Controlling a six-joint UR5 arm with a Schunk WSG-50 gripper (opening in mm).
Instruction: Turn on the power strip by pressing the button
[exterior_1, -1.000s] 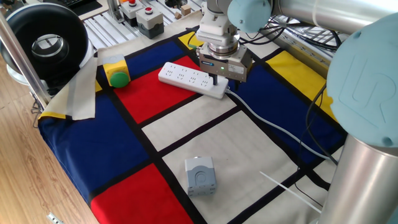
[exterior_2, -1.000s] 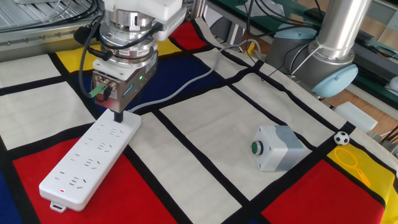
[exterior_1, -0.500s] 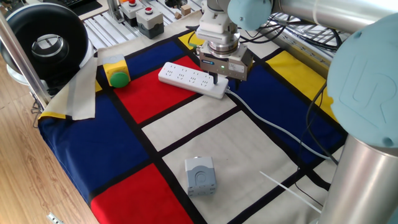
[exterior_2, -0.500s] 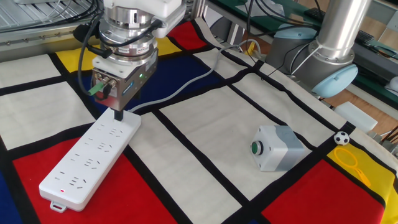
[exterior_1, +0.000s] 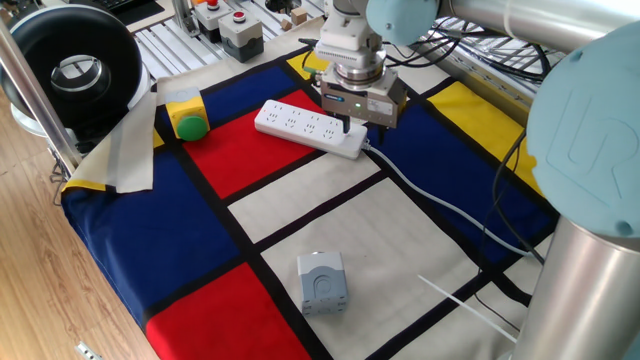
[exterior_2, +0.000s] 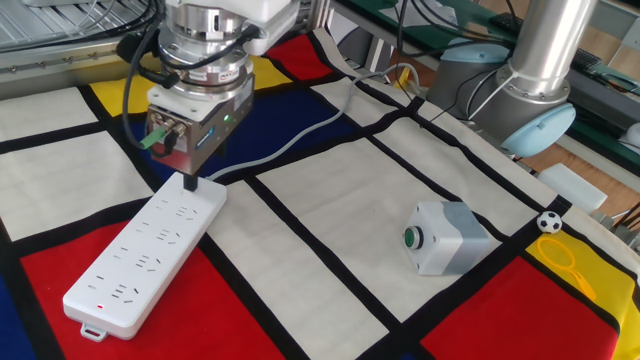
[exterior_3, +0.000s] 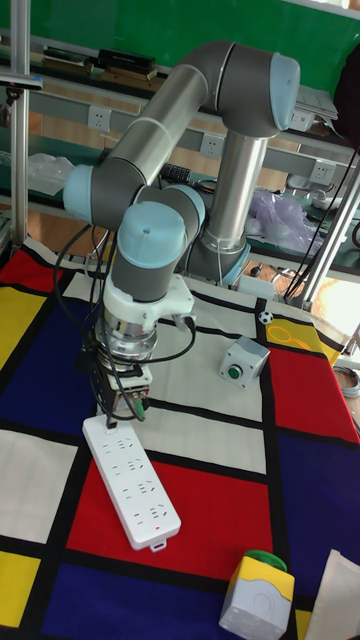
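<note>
The long white power strip (exterior_1: 308, 127) (exterior_2: 142, 262) (exterior_3: 134, 480) lies flat on the chequered cloth, half on a red patch. My gripper (exterior_1: 347, 128) (exterior_2: 190, 184) (exterior_3: 110, 414) stands upright over its cable end. The fingers (exterior_2: 190, 182) are apart, and one dark tip touches the strip's face by the cable exit. The button is hidden under that tip, and I cannot make it out in any view. A small red dot (exterior_2: 100, 307) shows near the strip's far end.
The strip's thin white cable (exterior_1: 440, 203) (exterior_2: 290, 140) runs off across the cloth. A grey cube box (exterior_1: 322, 282) (exterior_2: 445, 238) (exterior_3: 243, 361) sits apart. A green dome button (exterior_1: 189, 125) (exterior_3: 255, 592) in yellow housing is beyond the strip's far end. Red-button boxes (exterior_1: 238, 28) stand at the back.
The gripper body has shifted very slightly upward. One dark tip stays at the same spot on the strip's cable end, and the strip has not moved.
</note>
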